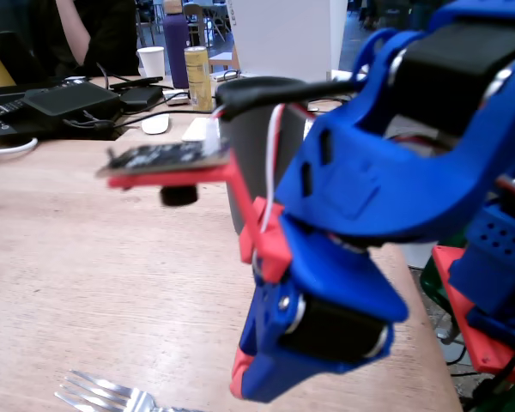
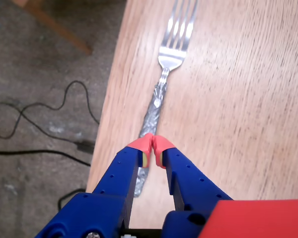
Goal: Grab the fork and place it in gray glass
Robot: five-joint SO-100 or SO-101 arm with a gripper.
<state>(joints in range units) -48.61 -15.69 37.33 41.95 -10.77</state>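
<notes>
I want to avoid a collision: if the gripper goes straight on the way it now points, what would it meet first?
Most likely the fork: in the wrist view the shut gripper sits right over its taped handle, table beneath. Remaining height is unclear.

You get even, soft daylight-like light in both views, no hard shadows on surface (image 1: 112, 283). Fixed view: arm (image 1: 386, 172) close to lens, soft and slightly blurred; background clutter hazy, bright white panel (image 1: 283, 34) near top nearly blown out. Fork (image 1: 103, 396) tines at bottom edge show small glare. Wrist view sharper: you see wood grain clearly, fork (image 2: 161, 91) glinting along tines, floor (image 2: 44, 89) at left dimmer, claw (image 2: 152, 148) at bottom slightly soft, faint shadow beneath it
</notes>
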